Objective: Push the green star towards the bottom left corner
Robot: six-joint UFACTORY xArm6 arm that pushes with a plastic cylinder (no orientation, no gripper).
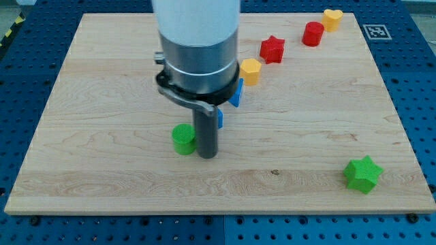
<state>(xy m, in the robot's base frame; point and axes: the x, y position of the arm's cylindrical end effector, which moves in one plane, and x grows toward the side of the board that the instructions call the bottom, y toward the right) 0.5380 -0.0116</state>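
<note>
camera view: my tip (208, 156) touching green cylinder (182, 139); green star (362, 174) apart.

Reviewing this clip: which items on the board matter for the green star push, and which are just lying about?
Belongs to the job:
green star, near the view's bottom right
my tip, far from it, just right of the green cylinder

Just lying about:
green cylinder
blue blocks, partly hidden behind the arm
yellow hexagon
red star
red cylinder
yellow heart
</note>
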